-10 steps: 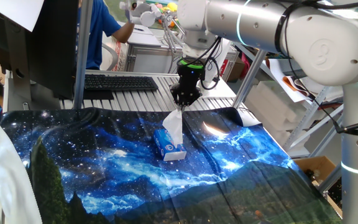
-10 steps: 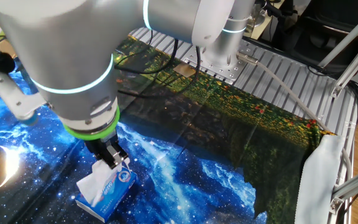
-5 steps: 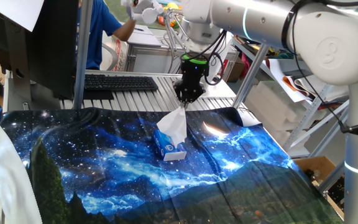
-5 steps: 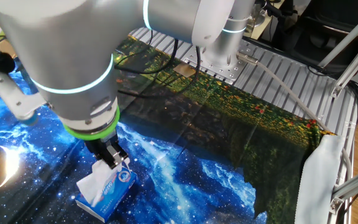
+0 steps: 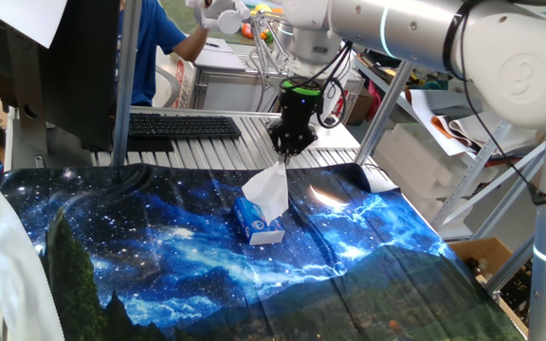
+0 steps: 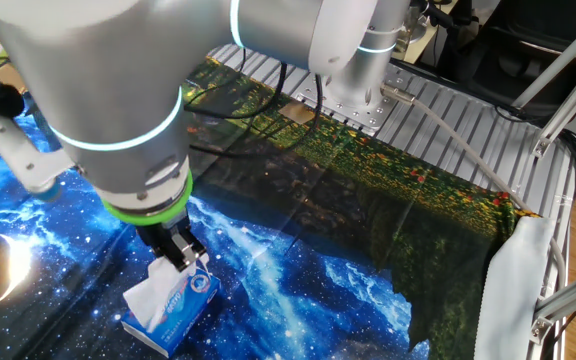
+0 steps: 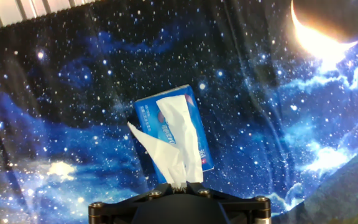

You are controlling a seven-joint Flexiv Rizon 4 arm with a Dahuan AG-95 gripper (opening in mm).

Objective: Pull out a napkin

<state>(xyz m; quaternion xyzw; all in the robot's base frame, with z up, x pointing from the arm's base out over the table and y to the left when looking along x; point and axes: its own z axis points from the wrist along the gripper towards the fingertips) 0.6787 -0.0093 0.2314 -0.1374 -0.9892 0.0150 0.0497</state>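
White napkin (image 5: 271, 188) is held tight by the gripper (image 5: 289, 150) and is still partly in the pack (image 5: 258, 224).

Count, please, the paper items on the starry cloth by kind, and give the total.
Napkin, held in the gripper: 1
Blue tissue pack: 1
Total: 2

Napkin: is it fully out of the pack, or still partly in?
Partly in. The napkin stretches from the shut pincer down into the tissue pack's slot; its lower end is not free.
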